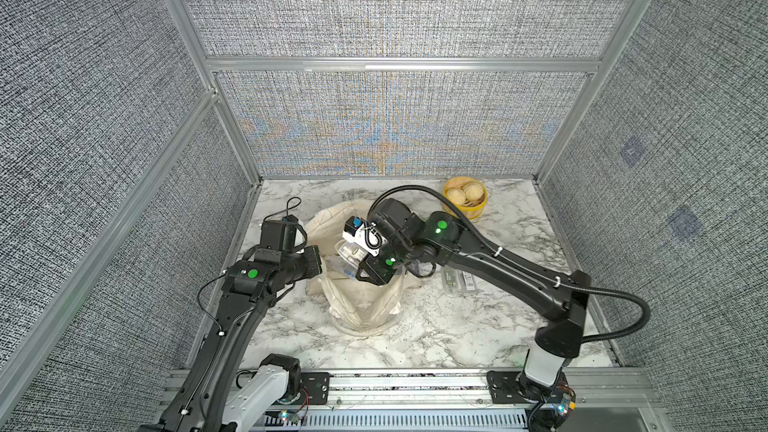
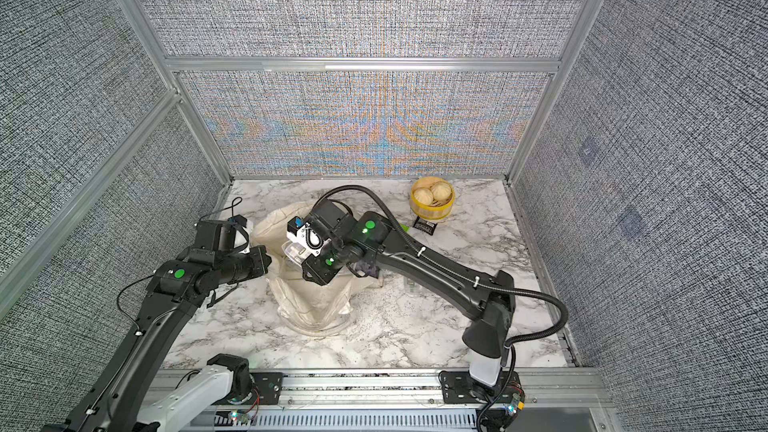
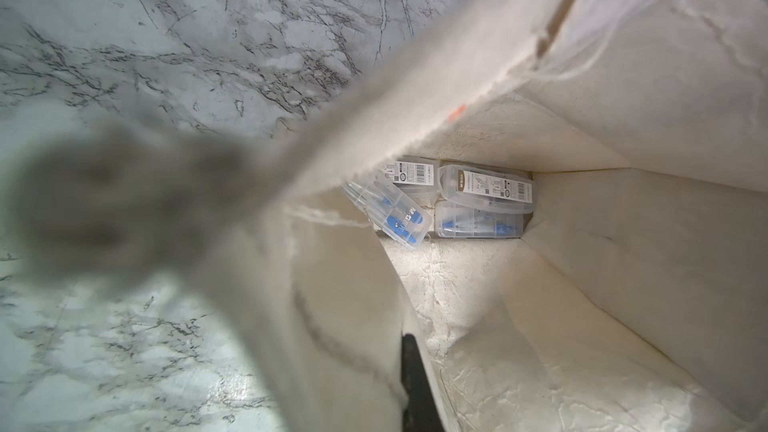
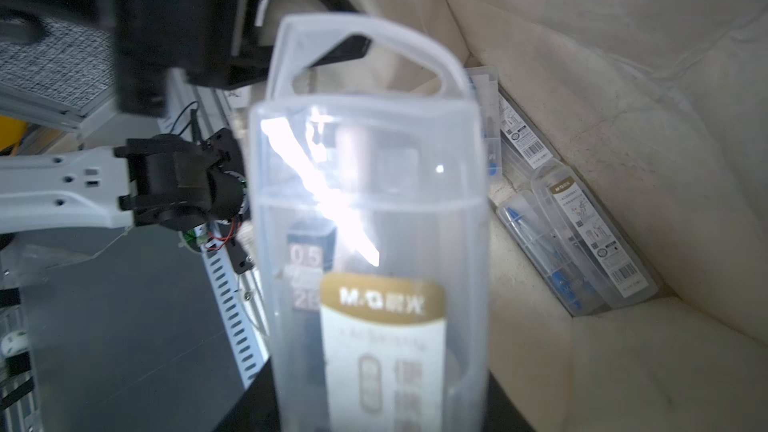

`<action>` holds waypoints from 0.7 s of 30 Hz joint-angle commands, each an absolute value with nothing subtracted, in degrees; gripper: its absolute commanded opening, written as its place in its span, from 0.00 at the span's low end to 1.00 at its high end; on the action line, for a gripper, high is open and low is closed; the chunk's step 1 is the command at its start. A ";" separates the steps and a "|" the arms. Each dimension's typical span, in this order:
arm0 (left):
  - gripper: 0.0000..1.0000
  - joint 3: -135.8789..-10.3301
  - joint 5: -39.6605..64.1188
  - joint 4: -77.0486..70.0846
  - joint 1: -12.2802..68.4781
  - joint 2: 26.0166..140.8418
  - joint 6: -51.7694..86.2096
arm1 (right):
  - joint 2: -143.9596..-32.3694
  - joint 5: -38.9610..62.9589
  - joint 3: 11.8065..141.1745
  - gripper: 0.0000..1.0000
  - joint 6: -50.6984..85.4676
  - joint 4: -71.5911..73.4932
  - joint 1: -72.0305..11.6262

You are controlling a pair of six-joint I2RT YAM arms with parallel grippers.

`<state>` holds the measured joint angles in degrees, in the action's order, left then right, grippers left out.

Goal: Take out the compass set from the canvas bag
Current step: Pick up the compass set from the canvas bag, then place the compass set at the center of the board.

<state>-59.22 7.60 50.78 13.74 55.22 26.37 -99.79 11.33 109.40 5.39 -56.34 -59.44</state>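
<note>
The cream canvas bag (image 1: 361, 305) (image 2: 311, 309) lies in the middle of the marble table with its mouth held open. My left gripper (image 1: 319, 263) (image 3: 409, 384) is shut on the bag's rim, and one black finger (image 3: 415, 388) shows against the cloth. Over the bag's mouth, my right gripper (image 1: 358, 264) (image 4: 380, 409) is shut on a compass set (image 1: 345, 254) (image 4: 370, 222), a clear plastic case with a gold label. Several more clear cases (image 3: 486, 191) (image 4: 582, 238) lie at the bottom of the bag.
A yellow steamer basket (image 1: 464, 198) (image 2: 432, 200) with buns stands at the back right. A black packet (image 2: 424, 226) lies in front of it. Another clear case (image 1: 457, 282) lies on the table under my right arm. Fabric walls enclose three sides.
</note>
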 commanded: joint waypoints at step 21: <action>0.00 -61.32 5.13 48.96 13.72 57.20 22.79 | -70.20 15.07 54.09 0.27 23.56 -42.29 -5.93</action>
